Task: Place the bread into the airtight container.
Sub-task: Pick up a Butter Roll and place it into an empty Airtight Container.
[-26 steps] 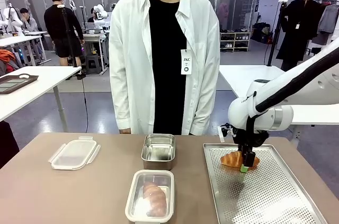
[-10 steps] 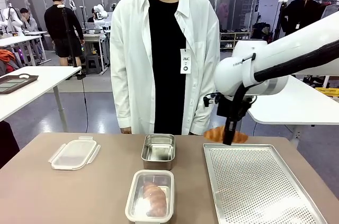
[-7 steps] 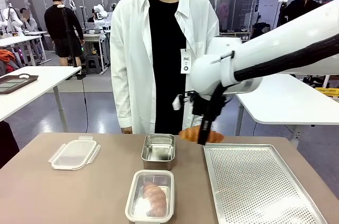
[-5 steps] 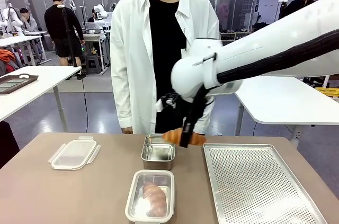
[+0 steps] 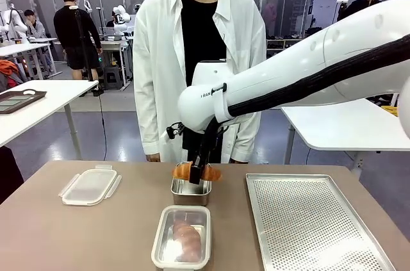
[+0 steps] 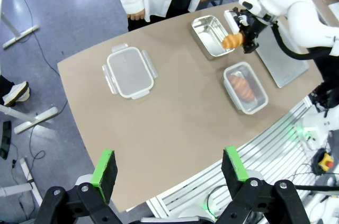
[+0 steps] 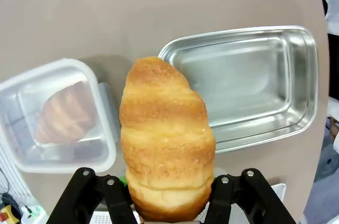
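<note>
Bread [image 5: 182, 171] in R gripper [image 5: 198, 178], over steel container [image 5: 191, 198]

- The right arm [image 5: 307, 75] comes in from the right and reaches across the middle of the table, forearm sloping down to the wrist.
- The right gripper [image 5: 200, 173] points down, slightly tilted, held up in the air.
- Its 2 fingers [image 7: 119, 197] are clamped on the sides of the bread [image 7: 167, 128], 1 on each flank.
- The left gripper [image 6: 168, 167] is held high, looking down, its 2 green pads [image 6: 103, 168] spread wide apart with nothing between them.
</note>
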